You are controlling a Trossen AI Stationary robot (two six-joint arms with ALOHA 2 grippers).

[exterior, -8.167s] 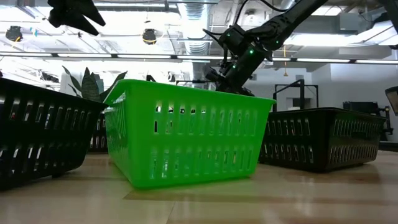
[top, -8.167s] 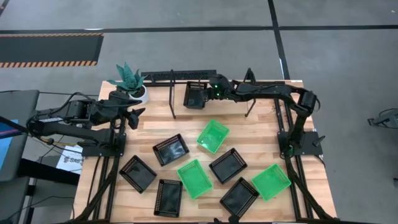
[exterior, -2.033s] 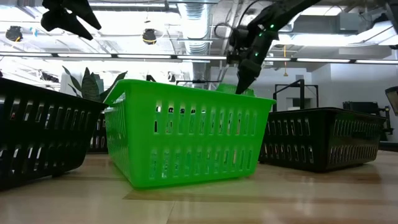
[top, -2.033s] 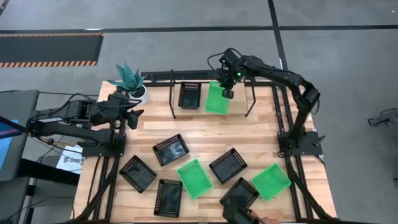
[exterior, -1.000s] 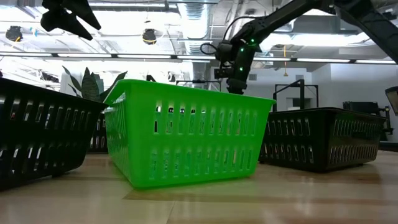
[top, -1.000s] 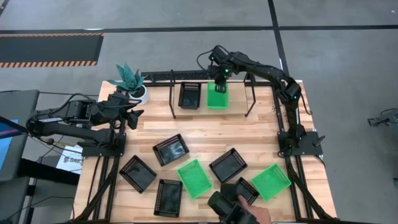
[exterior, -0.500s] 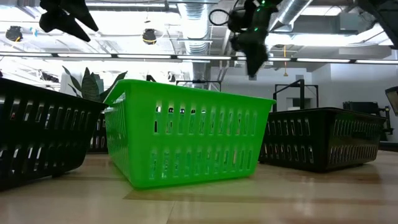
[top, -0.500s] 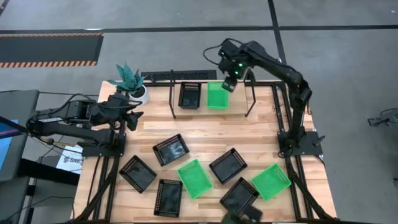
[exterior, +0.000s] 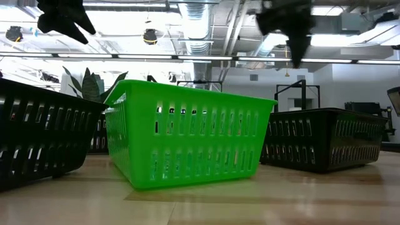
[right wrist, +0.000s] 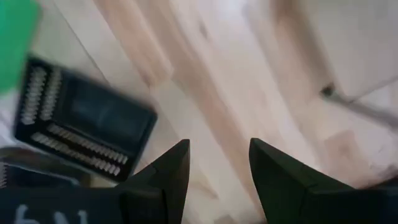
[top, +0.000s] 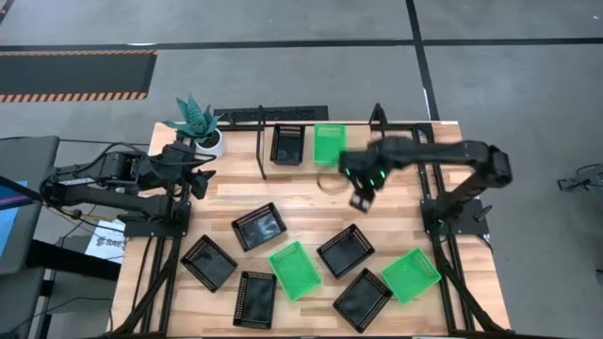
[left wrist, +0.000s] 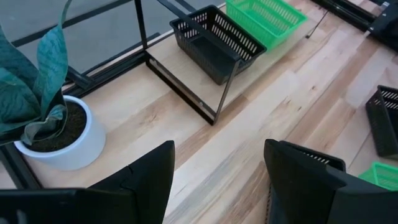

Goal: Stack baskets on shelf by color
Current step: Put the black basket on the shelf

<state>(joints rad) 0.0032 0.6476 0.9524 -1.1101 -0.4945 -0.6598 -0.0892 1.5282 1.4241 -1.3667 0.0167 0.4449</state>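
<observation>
While above bare table | right gripper | fingers apart, empty

Two baskets on shelf

We see a pale wooden tabletop of lengthwise planks, standing on a grey concrete floor crossed by dark seams. A black mat edged with orange-and-black hazard stripes lies on that floor beyond the far left corner. At table height, the room behind shows white walls, exposed ceiling ducts and long bright light strips.
</observation>
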